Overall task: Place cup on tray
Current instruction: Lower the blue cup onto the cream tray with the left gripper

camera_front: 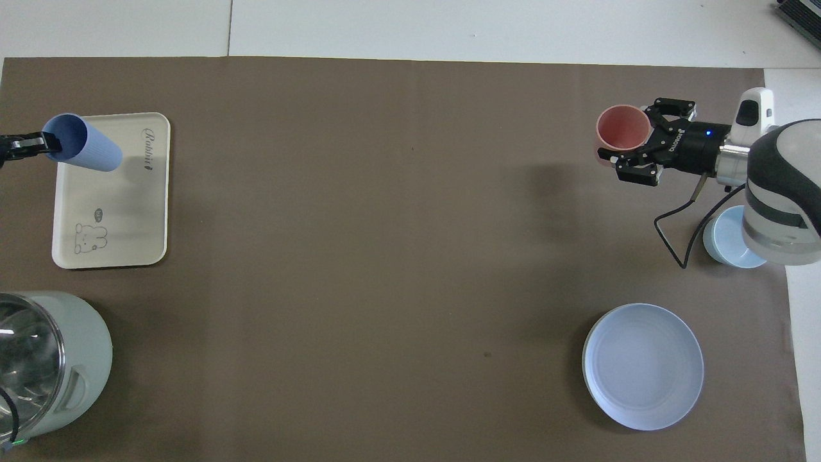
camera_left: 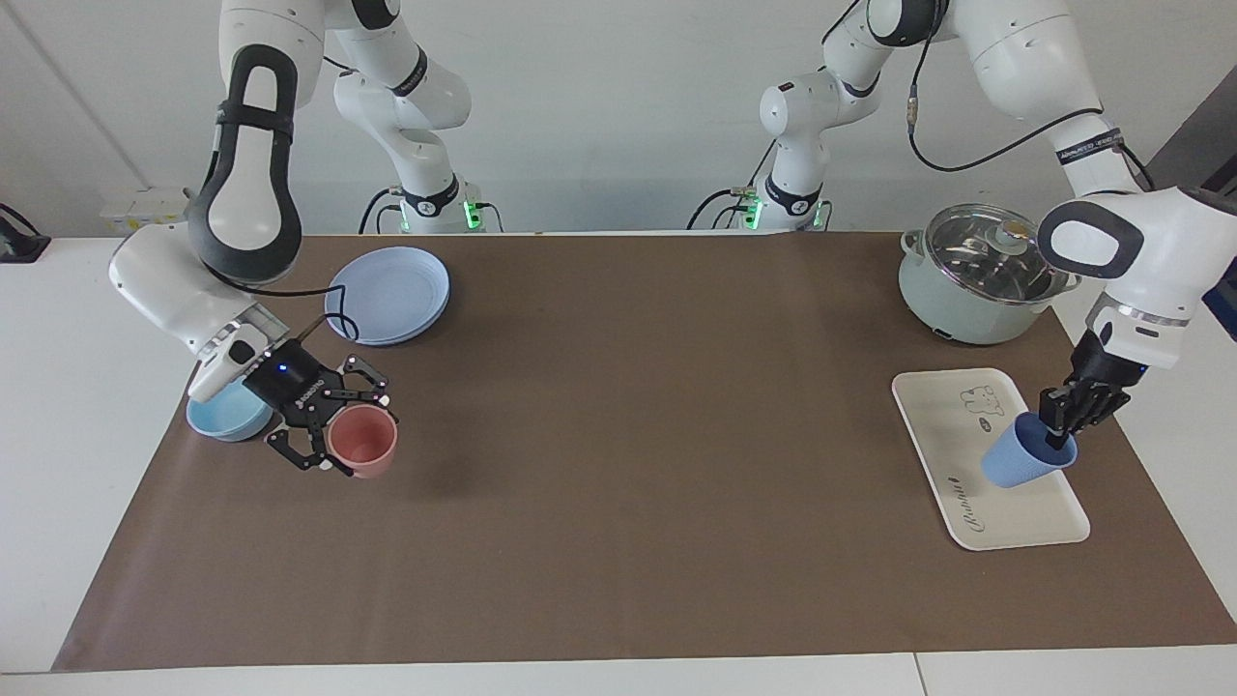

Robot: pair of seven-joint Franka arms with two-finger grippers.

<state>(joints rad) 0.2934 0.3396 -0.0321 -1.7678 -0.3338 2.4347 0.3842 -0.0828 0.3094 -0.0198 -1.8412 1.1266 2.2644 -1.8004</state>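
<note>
The periwinkle-blue cup (camera_left: 1022,456) hangs tilted over the end of the cream tray (camera_left: 966,517) that is farther from the robots. My left gripper (camera_left: 1058,437) is shut on the cup's rim, one finger inside it. In the overhead view the cup (camera_front: 86,151) lies over the tray's (camera_front: 115,218) corner, with the left gripper (camera_front: 40,142) at its mouth. I cannot tell whether its base touches the tray. My right gripper (camera_left: 343,425) is at the right arm's end of the table, its fingers gripping a salmon-pink tumbler (camera_left: 363,441).
A light-blue bowl (camera_left: 224,416) sits under the right wrist. Round blue plates (camera_left: 391,292) lie nearer to the robots than it. A lidded pale-green pot (camera_left: 976,280) stands between the tray and the robots. A brown mat (camera_left: 628,435) covers the table.
</note>
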